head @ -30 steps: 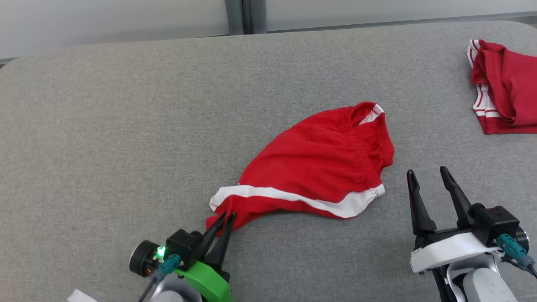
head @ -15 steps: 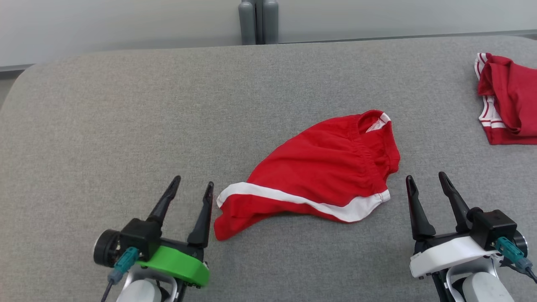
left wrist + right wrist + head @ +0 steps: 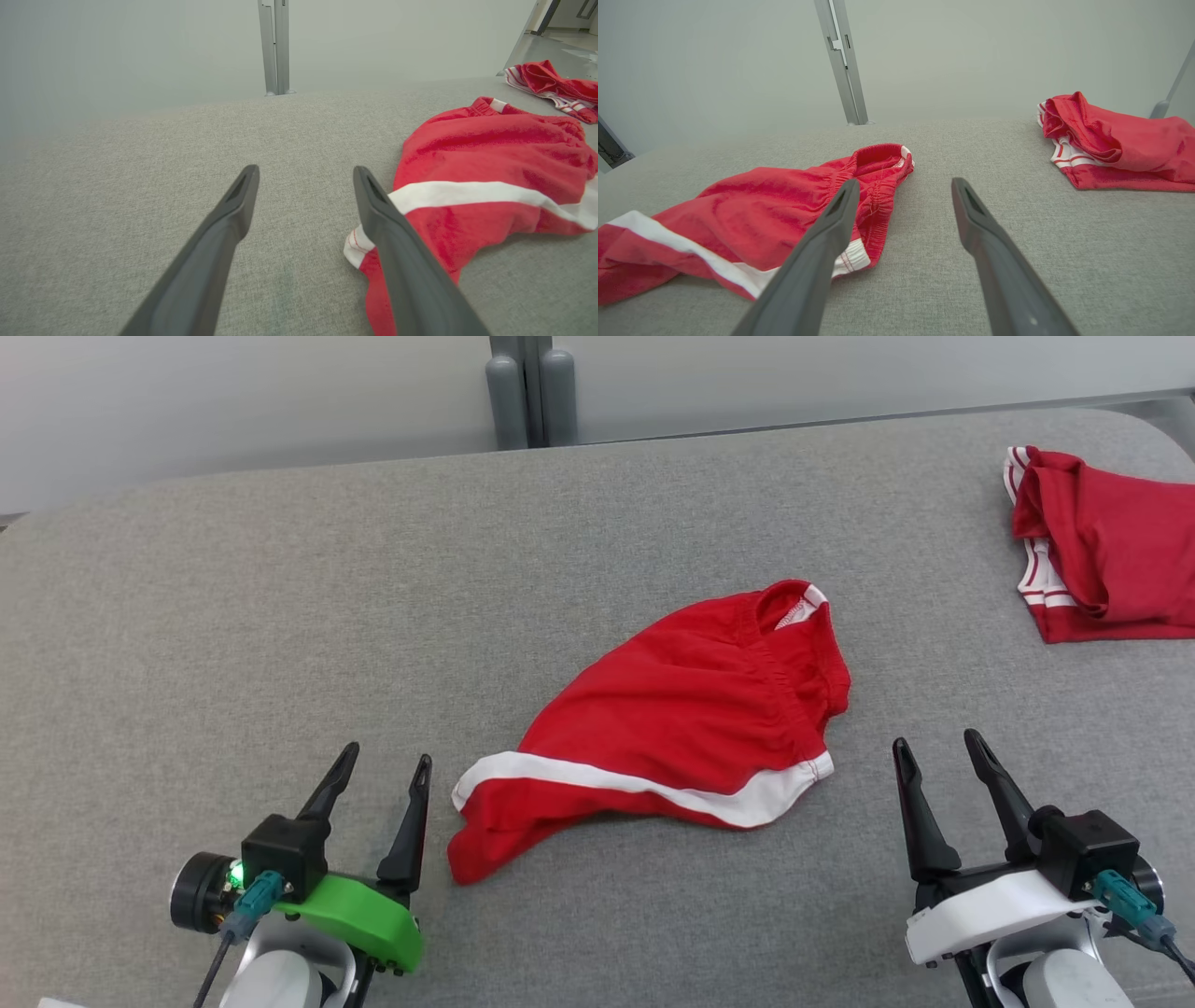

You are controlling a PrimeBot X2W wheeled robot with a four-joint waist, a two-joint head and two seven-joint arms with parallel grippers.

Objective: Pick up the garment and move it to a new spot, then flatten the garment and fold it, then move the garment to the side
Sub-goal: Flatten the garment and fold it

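The garment [image 3: 681,723], red shorts with a white stripe and an elastic waistband, lies rumpled on the grey table [image 3: 280,616] near its middle. It also appears at the right of the left wrist view [image 3: 486,163] and at the left of the right wrist view [image 3: 752,210]. My left gripper [image 3: 387,763] stands open just left of the garment's lower corner, apart from it, with nothing between its fingers [image 3: 233,210]. My right gripper [image 3: 934,744] stands open to the right of the garment's waistband end, empty.
A second red garment with white trim [image 3: 1092,551] lies bunched at the table's far right edge, also in the right wrist view [image 3: 1115,140]. A grey post [image 3: 523,392] rises behind the table's rounded far edge. Bare grey cloth stretches across the left half.
My left gripper let go of the garment's lower corner, opened and drew back to the left. The corner now lies on the table. The head camera shifted slightly.
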